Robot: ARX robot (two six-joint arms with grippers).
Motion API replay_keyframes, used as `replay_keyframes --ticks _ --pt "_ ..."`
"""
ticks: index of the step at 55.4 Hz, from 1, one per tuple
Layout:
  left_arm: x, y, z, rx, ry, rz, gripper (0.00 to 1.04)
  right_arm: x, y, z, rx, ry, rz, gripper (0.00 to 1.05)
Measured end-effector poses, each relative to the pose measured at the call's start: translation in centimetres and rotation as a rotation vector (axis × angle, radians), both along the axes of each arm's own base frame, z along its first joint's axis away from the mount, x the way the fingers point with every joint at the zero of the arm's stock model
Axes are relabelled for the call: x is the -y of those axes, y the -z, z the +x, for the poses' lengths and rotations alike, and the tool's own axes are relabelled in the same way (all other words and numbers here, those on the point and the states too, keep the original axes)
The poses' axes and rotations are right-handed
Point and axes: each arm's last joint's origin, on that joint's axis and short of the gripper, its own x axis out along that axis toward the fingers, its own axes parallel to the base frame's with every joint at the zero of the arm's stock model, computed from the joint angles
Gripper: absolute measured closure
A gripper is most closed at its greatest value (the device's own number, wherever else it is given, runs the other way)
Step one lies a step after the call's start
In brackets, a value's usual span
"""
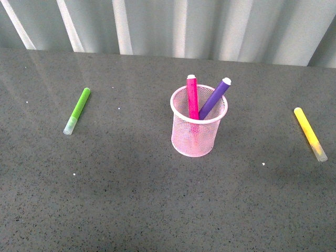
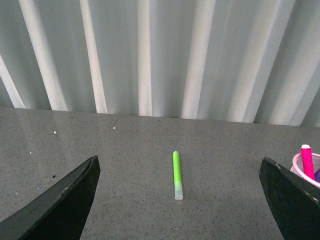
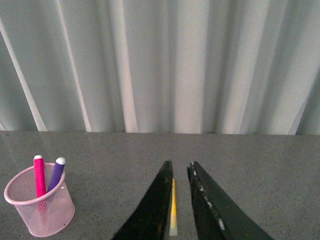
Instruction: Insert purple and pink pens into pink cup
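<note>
The pink cup (image 1: 198, 126) stands upright near the middle of the grey table. The pink pen (image 1: 192, 97) and the purple pen (image 1: 214, 98) both stand inside it, leaning against the rim with their ends sticking out. The cup also shows in the right wrist view (image 3: 40, 208) with both pens in it, and at the edge of the left wrist view (image 2: 307, 169). Neither arm shows in the front view. My left gripper (image 2: 181, 200) is open and empty above the table. My right gripper (image 3: 179, 172) is slightly open and holds nothing.
A lime-green marker (image 1: 77, 111) lies on the table left of the cup; it also shows between the left fingers (image 2: 176, 168). A yellow marker (image 1: 310, 133) lies at the right, seen through the right jaws' gap (image 3: 173, 210). A pleated grey curtain backs the table.
</note>
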Motion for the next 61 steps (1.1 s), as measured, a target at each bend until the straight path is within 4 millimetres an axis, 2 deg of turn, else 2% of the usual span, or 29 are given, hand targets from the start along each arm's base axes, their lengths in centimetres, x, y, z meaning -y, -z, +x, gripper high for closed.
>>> replay_keyframes --ticks 3,16,22,61 --pt "0.00 0.00 0.00 0.000 0.000 0.000 0.07 0.00 0.00 0.00 0.000 0.000 0.000 0.78" --pt "0.00 0.00 0.00 0.000 0.000 0.000 0.07 0.00 0.00 0.00 0.000 0.000 0.000 0.23" --pt "0.00 0.00 0.00 0.000 0.000 0.000 0.07 0.00 0.00 0.00 0.000 0.000 0.000 0.06" --pt "0.00 0.00 0.00 0.000 0.000 0.000 0.07 0.00 0.00 0.00 0.000 0.000 0.000 0.07"
